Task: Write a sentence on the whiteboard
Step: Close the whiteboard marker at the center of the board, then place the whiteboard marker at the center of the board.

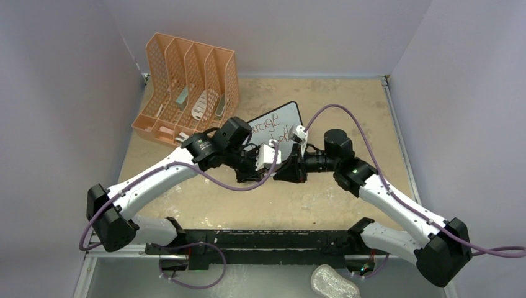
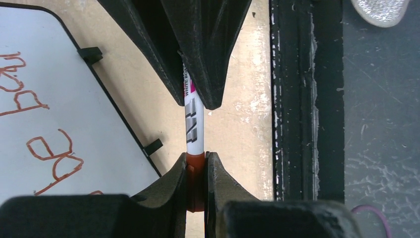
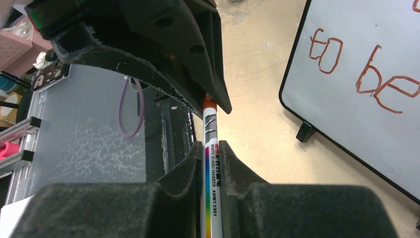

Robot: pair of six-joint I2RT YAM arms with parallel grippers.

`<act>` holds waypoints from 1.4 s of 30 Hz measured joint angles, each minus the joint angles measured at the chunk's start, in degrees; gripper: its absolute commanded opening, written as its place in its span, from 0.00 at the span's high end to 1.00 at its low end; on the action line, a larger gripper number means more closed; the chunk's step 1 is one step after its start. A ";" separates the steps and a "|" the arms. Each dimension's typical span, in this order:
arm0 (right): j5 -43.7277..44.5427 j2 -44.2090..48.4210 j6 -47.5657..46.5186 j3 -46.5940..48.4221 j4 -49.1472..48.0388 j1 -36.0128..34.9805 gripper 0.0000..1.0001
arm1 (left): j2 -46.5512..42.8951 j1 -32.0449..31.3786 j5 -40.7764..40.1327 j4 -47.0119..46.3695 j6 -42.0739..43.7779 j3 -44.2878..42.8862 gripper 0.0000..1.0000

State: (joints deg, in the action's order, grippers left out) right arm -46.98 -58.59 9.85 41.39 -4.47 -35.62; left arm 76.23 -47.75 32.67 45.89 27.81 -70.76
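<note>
Whiteboard (image 1: 294,112): black-framed, stands on small black feet on tabletop (image 1: 353,105), just beyond both tools, near orange file organizer (image 1: 186,87).

Sentence (image 1: 273,127): red-orange hand-lettering on the board, two lines. Looks complete to us, so writing step prob. done.

Marker (image 2: 193,131): held off the tabletop betw. the two tools, beside the board, not touching it.

Left tool (image 2: 196,159): clamped on the orange cap (image 2: 196,171) at marker's end.

Right tool (image 3: 213,157): clamped on the barrel, over the rainbow label.

Why so held: one tool per end, in line, suits pushing cap on or pulling it off. W/ the words down we judge re-capping likelier, but can't tell direction.

View notes:
- Top view gives layout of arms, board and organizer, but arms hide part of the text, and marker is hardly seen.
- Left wrist view shows cap meeting barrel w/ no gap we can see, plus two board feet (image 2: 90,53).
- Right wrist view alone lets us read barrel print "WHITE BOARD MARKER" and "to be" on the board.
</note>
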 measured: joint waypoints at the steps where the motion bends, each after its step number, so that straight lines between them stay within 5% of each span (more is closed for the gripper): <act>1: 0.26 0.00 0.02 0.13 0.55 -0.04 1.00 | -0.39 -0.31 -0.72 -0.42 0.07 0.42 0.88; 7: 4.59 -0.13 1.07 0.20 2.71 -1.14 1.00 | -5.29 -2.25 -5.60 -6.91 0.44 5.16 0.60; 20: 13.57 -4.04 10.25 -9.88 -0.35 -1.11 1.00 | -17.00 0.26 -22.32 -23.02 -5.42 15.89 0.37; 24: 16.02 -6.95 12.22 -13.29 -3.26 -1.07 1.00 | -17.44 2.36 -30.10 -29.16 -10.43 18.97 0.21; 30: 18.25 -13.49 14.73 -16.24 -8.79 -0.85 0.91 | -24.52 10.36 -38.80 -36.85 -19.82 24.50 0.06; 42: 26.23 -15.45 19.71 -17.59 -12.13 -0.70 0.42 | -35.12 16.61 -48.06 -44.15 -31.65 25.99 0.04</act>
State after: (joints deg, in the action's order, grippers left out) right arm -20.75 -74.04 29.56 23.79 -16.60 -36.32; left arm 41.10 -31.14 -15.40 1.74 -3.84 -44.77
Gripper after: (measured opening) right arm 0.453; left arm 0.950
